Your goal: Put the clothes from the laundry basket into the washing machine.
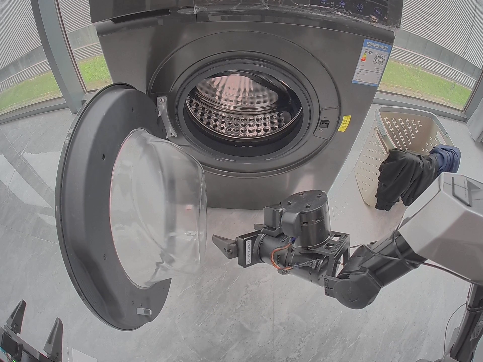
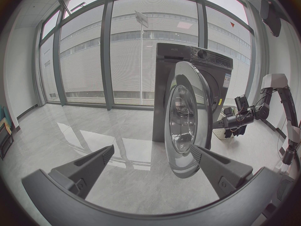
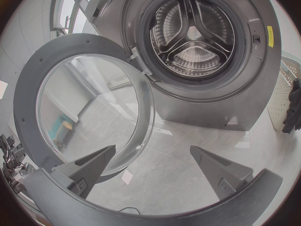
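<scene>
The grey washing machine (image 1: pixel 241 41) stands with its round door (image 1: pixel 95 207) swung wide to the left. Its steel drum (image 1: pixel 241 109) holds no clothes. A cream perforated laundry basket (image 1: pixel 402 126) sits on the floor at the machine's right. A black garment (image 1: pixel 402 177) hangs over its front rim, with a blue one (image 1: pixel 448 157) beside it. My right gripper (image 1: pixel 224 246) hovers low before the machine, beside the door's glass bowl, open and empty (image 3: pixel 152 151). My left gripper (image 1: pixel 35 325) is at the near left, open and empty (image 2: pixel 152 151).
The open door (image 3: pixel 84 107) juts out over the grey tiled floor (image 1: pixel 251 318) left of the right gripper. Tall windows stand behind the machine (image 2: pixel 194 63). Bare floor lies between the machine's front and the basket (image 3: pixel 282 107).
</scene>
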`<state>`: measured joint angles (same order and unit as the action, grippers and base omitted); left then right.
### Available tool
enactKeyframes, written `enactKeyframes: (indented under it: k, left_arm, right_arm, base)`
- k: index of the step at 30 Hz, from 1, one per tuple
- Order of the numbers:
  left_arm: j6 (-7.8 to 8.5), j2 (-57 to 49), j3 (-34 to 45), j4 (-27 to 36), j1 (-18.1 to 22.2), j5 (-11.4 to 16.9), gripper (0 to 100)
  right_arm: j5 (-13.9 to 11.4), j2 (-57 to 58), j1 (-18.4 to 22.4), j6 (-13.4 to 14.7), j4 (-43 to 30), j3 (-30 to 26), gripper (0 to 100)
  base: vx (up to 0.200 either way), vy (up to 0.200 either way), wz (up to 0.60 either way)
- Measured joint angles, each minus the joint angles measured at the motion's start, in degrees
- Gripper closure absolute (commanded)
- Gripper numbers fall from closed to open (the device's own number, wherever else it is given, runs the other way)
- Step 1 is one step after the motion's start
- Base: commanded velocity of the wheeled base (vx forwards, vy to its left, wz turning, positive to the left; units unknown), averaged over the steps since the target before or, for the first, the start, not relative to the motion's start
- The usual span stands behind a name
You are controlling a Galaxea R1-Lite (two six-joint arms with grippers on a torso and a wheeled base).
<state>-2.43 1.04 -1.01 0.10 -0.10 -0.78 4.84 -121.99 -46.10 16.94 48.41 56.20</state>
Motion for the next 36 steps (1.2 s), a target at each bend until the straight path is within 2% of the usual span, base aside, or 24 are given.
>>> enactKeyframes:
  k: [11, 23, 36]
  left_arm:
    - [0.00, 0.0, 0.0, 0.0, 0.0, 0.0, 0]
    - [-0.02, 0.0, 0.0, 0.0, 0.0, 0.0, 0]
    - [-0.02, 0.0, 0.0, 0.0, 0.0, 0.0, 0]
  right_arm:
    - [1.1, -7.3, -3.7, 0.3, 4.9, 9.0, 0]
    - [1.0, -10.2, -2.1, 0.2, 3.8, 16.1, 0]
    - [2.5, -20.0, -5.7, 0.2, -0.1, 31.9, 0]
  base:
    - [0.000, 0.000, 0.00]
    - [0.000, 0.000, 0.00]
    - [0.000, 0.000, 0.00]
